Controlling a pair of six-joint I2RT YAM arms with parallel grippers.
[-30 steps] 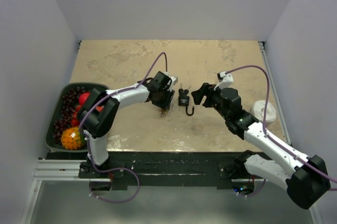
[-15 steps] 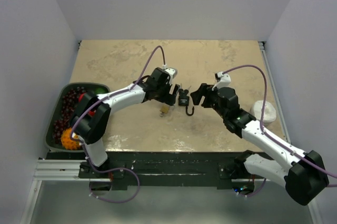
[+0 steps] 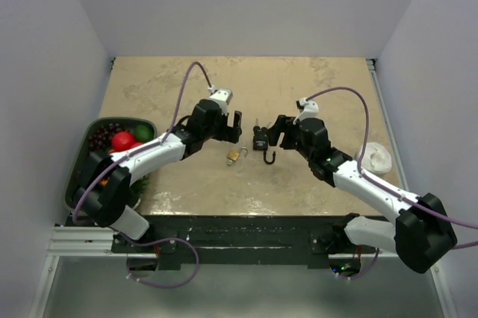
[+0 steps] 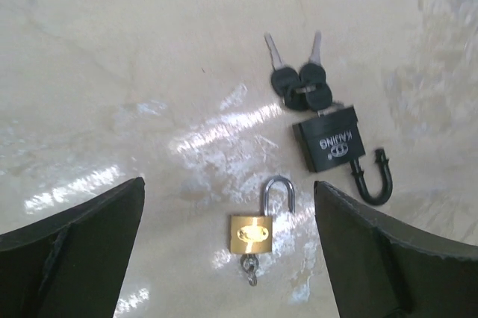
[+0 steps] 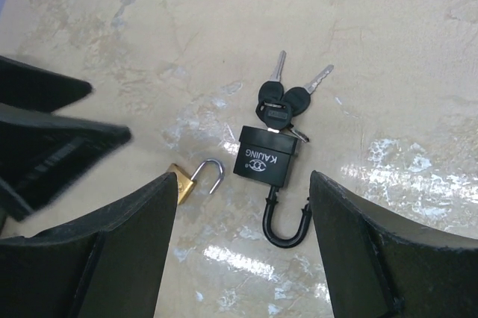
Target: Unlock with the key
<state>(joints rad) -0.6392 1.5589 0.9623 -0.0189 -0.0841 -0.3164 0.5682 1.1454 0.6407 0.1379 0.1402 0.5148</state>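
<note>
Glossy beige tabletop, marble-veined, with bright glare patches.

Flat on it, near the middle: a small rectangular brass padlock with a thin silvery steel shackle. Smooth yellow body, oval stamp on the face, a tiny metal piece poking from the underside, too small to tell apart. The shackle is unlatched.

Just beside it, apart and not touching: a larger matte black padlock with white lettering. Black hook-shaped shackle with one end free of the body. At its other end, a bunch of silver keys with rounded black plastic heads, two blades fanned out away from the lock.

Left gripper: spread wide, nothing pinched. Dark, flat, wedge-shaped fingers, matte. Brass padlock on the table between the two fingers, clear of both; black padlock closer to the other finger, also clear.

Right gripper: likewise spread apart, holding nothing. Broad black fingers. Black padlock and keys between and ahead of them, untouched; brass padlock just beside one fingertip.

At the left table edge, a dark oval tray of red, green and dark fruit. Near the right edge, a white round roll.
</note>
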